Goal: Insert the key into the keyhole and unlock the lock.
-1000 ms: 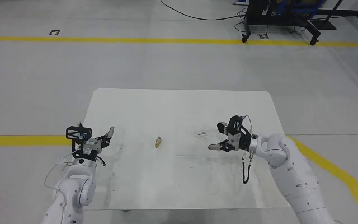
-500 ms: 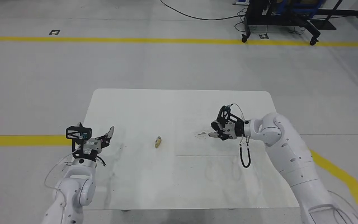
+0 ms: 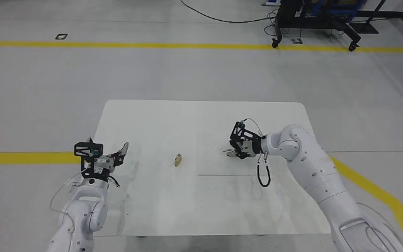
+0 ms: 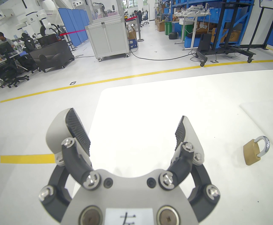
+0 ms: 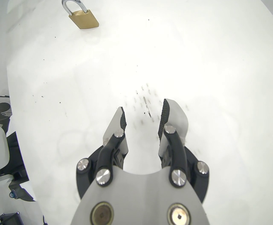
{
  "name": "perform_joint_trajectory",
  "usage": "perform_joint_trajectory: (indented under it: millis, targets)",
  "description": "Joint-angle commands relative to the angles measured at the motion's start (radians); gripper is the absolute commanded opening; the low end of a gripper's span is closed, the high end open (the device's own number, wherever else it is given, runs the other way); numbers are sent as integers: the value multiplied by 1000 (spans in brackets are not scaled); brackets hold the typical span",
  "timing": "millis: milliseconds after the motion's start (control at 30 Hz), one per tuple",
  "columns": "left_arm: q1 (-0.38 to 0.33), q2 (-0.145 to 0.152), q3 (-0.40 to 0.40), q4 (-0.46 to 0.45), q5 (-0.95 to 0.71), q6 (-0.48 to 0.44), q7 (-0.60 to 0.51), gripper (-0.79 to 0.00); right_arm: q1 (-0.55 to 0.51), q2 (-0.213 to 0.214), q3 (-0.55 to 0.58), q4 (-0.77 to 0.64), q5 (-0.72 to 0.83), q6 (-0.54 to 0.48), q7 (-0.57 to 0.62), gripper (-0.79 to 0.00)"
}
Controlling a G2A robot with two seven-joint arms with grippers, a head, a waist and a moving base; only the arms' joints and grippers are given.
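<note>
A small brass padlock with a silver shackle lies flat near the middle of the white table; it also appears in the left wrist view and the right wrist view. A thin silver key lies flat on the table, just inside the open fingers of my right gripper, nearer one fingertip; from above the key sits right at that gripper. My left gripper stands open and empty at the table's left edge, well away from the padlock.
The table surface around the key carries dark scuff marks. Yellow floor lines run past the table. A wheeled black stand and cables sit far behind, off the table.
My right gripper has moved left across the table toward the key, and its open fingers now sit around it. The left arm, the padlock and the key have stayed put.
</note>
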Motion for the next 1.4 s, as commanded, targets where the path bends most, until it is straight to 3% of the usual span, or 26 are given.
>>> perform_joint_trajectory:
  millis: [0,300,433,767,900,1267,1367]
  targets:
    - [0,0,0,0,0,0,0,0,7,-2,-14,11,-6,2,0,-409]
    - [0,0,0,0,0,0,0,0,34,-12,-71,34,-26,30,-7,-523]
    - [0,0,0,0,0,0,0,0,42,-12,-75,51,-18,22,-24,-785]
    - [0,0,0,0,0,0,0,0,3,14,-34,18,-63,-17,-105,-785]
    - [0,0,0,0,0,0,0,0,-46,31,-2,-18,-57,-82,-168,-785]
    - [0,0,0,0,0,0,0,0,-50,33,0,-18,-53,-95,-172,-785]
    - [0,0,0,0,0,0,0,0,-66,33,-3,-35,-42,-129,-230,-785]
